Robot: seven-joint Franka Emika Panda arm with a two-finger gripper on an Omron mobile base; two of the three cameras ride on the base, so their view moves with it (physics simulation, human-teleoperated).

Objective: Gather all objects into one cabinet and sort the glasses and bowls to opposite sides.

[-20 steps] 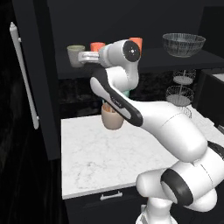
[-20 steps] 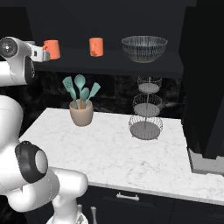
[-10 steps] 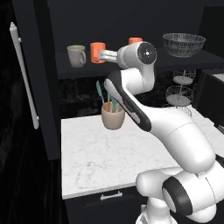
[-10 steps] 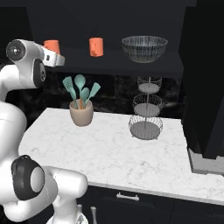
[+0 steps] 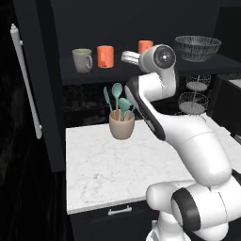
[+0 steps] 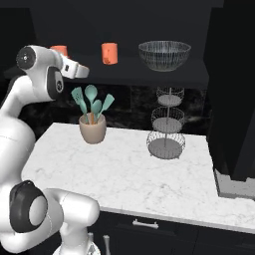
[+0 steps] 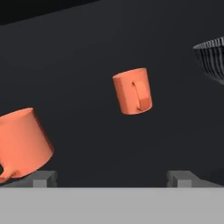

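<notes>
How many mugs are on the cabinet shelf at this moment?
3. The grey mug stands at the left end, an orange mug right beside it, and a second orange mug further right, partly behind the arm, nearer the bowl. The arm may hide others.

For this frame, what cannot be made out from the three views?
- Gripper: in the hand view only its two fingertips rise at the bottom edge, nothing between them.
- Second orange mug: left base view, lower part hidden behind the arm.
- First orange mug: hand view, cut by the left edge.
- Bowl: hand view, cut by the right edge.
- Grey-beige mug: contents hidden by its rim.
</notes>
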